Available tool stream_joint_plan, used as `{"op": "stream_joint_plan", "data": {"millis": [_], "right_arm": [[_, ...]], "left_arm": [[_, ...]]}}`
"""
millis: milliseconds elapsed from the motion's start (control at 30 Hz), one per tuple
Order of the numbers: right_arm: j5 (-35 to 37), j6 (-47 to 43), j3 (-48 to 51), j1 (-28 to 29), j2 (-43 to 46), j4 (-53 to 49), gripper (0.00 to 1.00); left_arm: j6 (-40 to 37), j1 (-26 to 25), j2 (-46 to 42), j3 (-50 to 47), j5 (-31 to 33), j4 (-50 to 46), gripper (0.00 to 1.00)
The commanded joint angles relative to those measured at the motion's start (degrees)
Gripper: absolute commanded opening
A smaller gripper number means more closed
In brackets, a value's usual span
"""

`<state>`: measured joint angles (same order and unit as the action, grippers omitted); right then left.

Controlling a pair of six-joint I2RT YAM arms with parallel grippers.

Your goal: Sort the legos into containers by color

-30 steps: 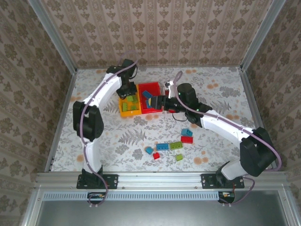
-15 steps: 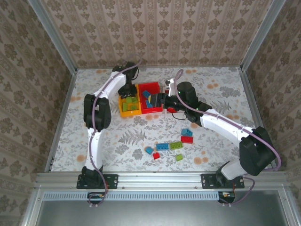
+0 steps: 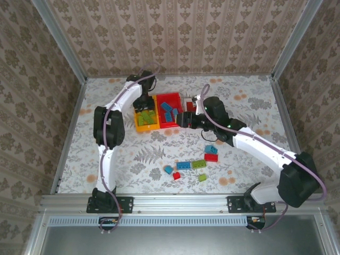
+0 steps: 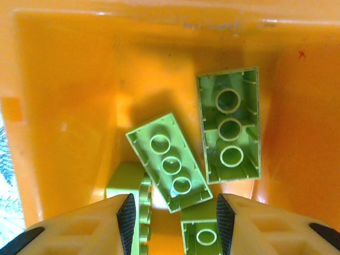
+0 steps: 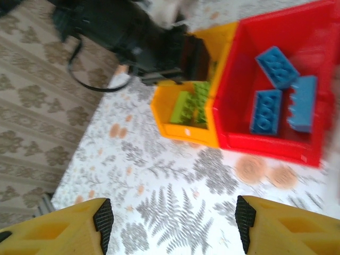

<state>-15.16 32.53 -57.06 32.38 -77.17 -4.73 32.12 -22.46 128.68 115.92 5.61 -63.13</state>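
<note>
- Nearest the arm bases, loose legos [image 3: 184, 165] lie scattered on the leaf-and-flower patterned table cover [image 3: 133, 159]. They are small studded plastic blocks in blue, red and lime green; at this size their stud counts cannot be read.
- The right gripper [image 3: 184, 120] [image 5: 173, 226] hangs just beside the red bin's right side. Its yellow fingers stand wide apart with only the patterned cover between them. The wrist picture is blurred.
- The red bin [image 3: 170, 126] [image 5: 265, 146] is a glossy, straight-walled open box. Blue bricks [image 3: 169, 111] [image 5: 265, 111] lie in it, studs up.
- Touching its left wall is the yellow-orange bin [image 3: 139, 127] [image 4: 64, 106] [image 5: 175, 130], smooth and slightly scuffed inside. It holds lime-green bricks [image 3: 147, 116] [image 4: 228, 133] [image 5: 191, 106], two lying hollow side up with their round tubes showing.
- The left gripper [image 3: 143, 106] [image 4: 172, 218] hangs over this bin. Its fingers are parted and clear of the slanted brick below. Two more green bricks are partly hidden behind them.
</note>
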Motion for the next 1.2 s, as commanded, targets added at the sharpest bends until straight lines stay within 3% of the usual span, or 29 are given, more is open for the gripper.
{"op": "stream_joint_plan", "data": {"millis": [0, 200, 300, 433, 600, 933, 1167], "right_arm": [[7.1, -0.9, 1.8, -1.1, 4.5, -12.5, 0.64], [14.5, -2.3, 4.2, -1.8, 8.5, -29.7, 0.64], [14.5, -2.9, 3.5, -1.4, 7.9, -34.5, 0.64], [10.9, -11.3, 0.3, 7.0, 3.8, -33.5, 0.64], [2.3, -20.5, -0.9, 17.4, -5.3, -26.5, 0.66], [2.2, -26.7, -13.1, 24.1, -21.8, -32.1, 0.68], [5.6, -26.0, -18.4, 26.2, -28.7, -36.8, 0.65]], "left_arm": [[-1.0, -0.8, -9.1, -1.9, -1.2, 1.5, 0.47], [-4.9, -6.6, -22.9, -15.2, -4.6, 9.3, 0.5], [-6.4, -9.9, -30.4, -23.8, -6.3, 12.9, 0.51], [-5.0, -14.0, -41.1, -35.4, -5.8, 15.8, 0.5], [2.5, -15.2, -56.5, -48.1, -3.7, 16.2, 0.48], [3.7, -13.9, -80.0, -59.0, -1.8, -2.5, 0.48], [7.2, -12.7, -87.2, -60.1, 0.8, -7.0, 0.47]]}}
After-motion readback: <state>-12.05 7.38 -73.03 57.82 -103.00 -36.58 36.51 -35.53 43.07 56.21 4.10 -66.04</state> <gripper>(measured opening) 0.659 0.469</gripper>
